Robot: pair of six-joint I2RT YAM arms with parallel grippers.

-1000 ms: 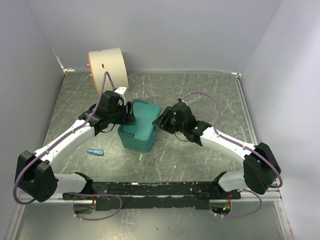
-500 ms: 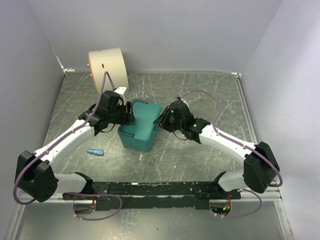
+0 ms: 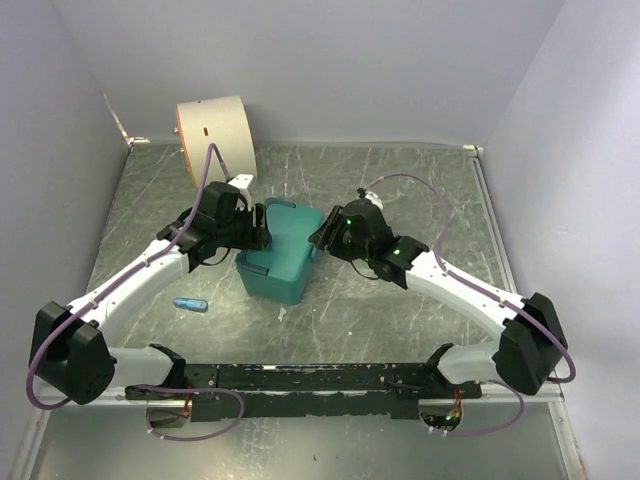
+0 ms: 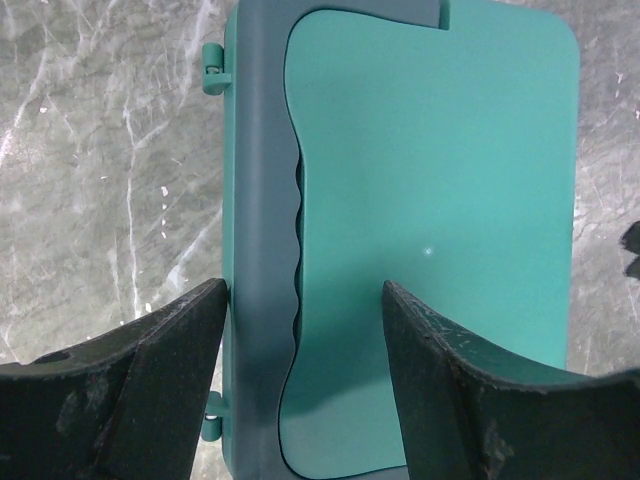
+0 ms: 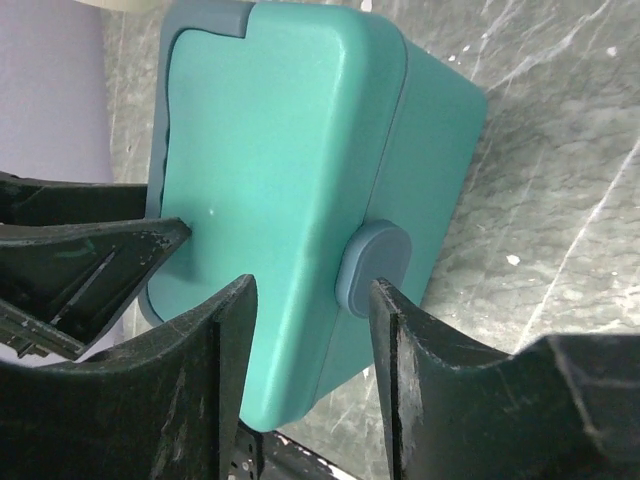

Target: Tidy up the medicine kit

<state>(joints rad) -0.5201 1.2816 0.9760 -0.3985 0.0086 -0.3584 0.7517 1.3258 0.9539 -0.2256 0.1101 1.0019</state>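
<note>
The medicine kit (image 3: 280,256), a teal box with its lid down, stands mid-table. My left gripper (image 3: 256,238) is at its left edge. In the left wrist view the left gripper (image 4: 303,290) is open above the lid (image 4: 430,150), straddling the darker grey-blue strip (image 4: 262,200) along the lid's edge. My right gripper (image 3: 320,240) is at the kit's right edge. Seen from the right wrist, the right gripper (image 5: 310,290) is open across the lid's rim (image 5: 270,150), one finger (image 5: 430,380) right beside the grey-blue latch (image 5: 373,265).
A large cream drum (image 3: 215,135) lies at the back left by the wall. A small blue object (image 3: 190,304) rests on the grey table (image 3: 400,180) left of the kit, under the left arm. Walls close the table on three sides.
The right arm has shifted its pose, elbow swinging outward to the right, while its gripper stays at the kit's right edge. The left arm and the kit have not moved.
</note>
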